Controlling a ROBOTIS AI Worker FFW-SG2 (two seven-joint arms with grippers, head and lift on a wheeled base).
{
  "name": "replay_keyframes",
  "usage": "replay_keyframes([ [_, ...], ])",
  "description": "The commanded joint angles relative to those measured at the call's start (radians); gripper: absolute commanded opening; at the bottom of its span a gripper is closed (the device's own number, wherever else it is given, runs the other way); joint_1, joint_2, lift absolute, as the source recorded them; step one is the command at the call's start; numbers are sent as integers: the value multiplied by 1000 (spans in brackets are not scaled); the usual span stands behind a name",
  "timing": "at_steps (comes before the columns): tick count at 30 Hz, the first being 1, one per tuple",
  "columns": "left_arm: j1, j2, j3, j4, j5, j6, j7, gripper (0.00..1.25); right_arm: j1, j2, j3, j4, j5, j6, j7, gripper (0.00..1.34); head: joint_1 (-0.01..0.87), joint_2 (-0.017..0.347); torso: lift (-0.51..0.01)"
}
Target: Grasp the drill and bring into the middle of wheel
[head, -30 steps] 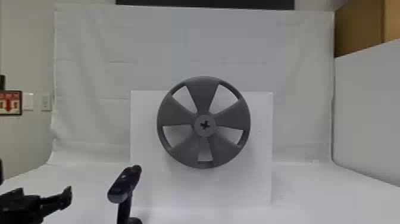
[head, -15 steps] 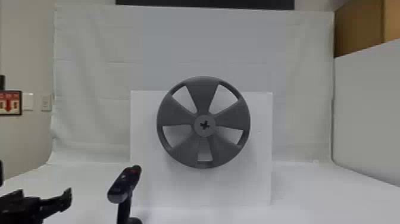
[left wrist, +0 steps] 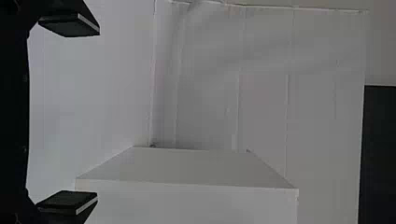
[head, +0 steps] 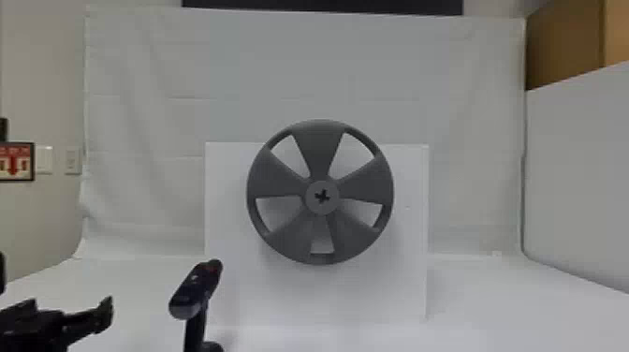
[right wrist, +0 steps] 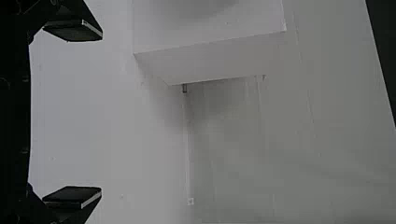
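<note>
Unmoved, open left hand (head: 70, 306) near drill (head: 194, 291)

Framed sign (head: 16, 162), pale hanging sheet (head: 299, 70).

Grey five-spoked wheel (head: 319, 150) standing upright, black drill (head: 194, 289) standing handle-down, resting nearer and left of the wheel

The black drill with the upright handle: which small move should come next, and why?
Probably the black, flat-fingered left gripper should ease rightward, toward the drill: in the head view it sits left of the drill, and its fingers are apart and empty.
</note>
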Motion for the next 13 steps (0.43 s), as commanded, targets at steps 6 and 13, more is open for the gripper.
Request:
replay_keyframes([
  [6,-3,0,-1,0,-1,0,0,1197,0,3,0,0,2,1,0,1207,0,0,-406],
  [13,0,0,1,0,-1,0,0,1197,0,5,3,0,3,0,0,1207,0,0,-406],
])
